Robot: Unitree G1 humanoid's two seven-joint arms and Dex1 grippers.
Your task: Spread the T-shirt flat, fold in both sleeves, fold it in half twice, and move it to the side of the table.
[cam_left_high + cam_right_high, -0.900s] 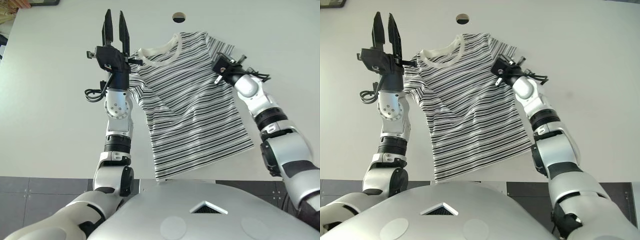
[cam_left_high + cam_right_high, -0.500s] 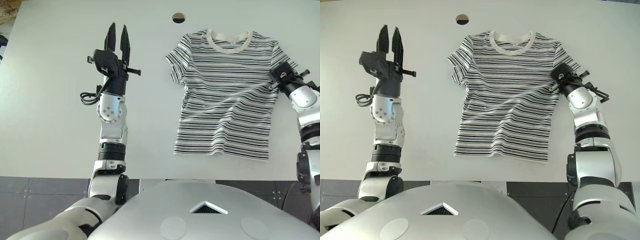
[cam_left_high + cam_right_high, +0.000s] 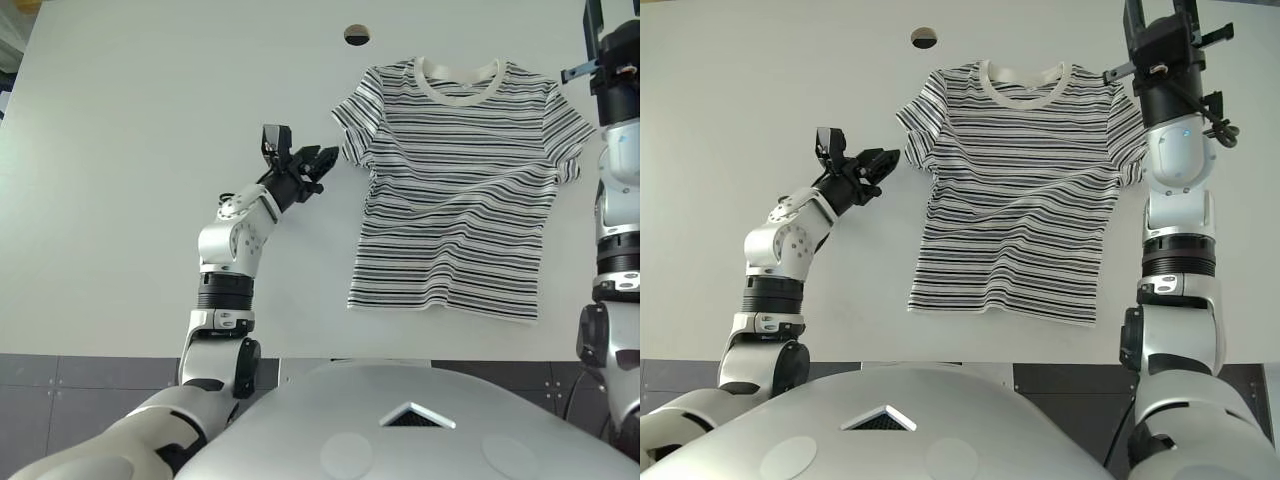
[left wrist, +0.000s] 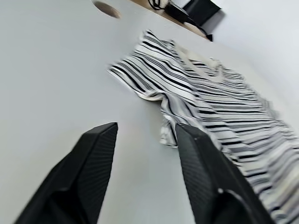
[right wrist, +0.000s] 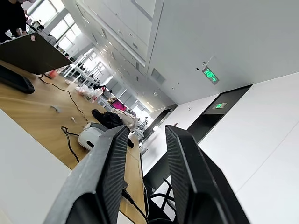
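At T-shirt (image 3: 455, 190) 9 o'clock, left pincer (image 3: 300, 150) dropped beside sleeve (image 3: 350, 125), spread; right pincer (image 3: 1158, 12) lifted clear, spread. Sleeve-grip next.

Little writing can be read. A lit green sign (image 5: 210, 75) hangs overhead and a second sign (image 5: 217, 106) sits above a dark doorway (image 5: 210, 122). The first reads 20F with an arrow; the marks on the second are too small to make out.
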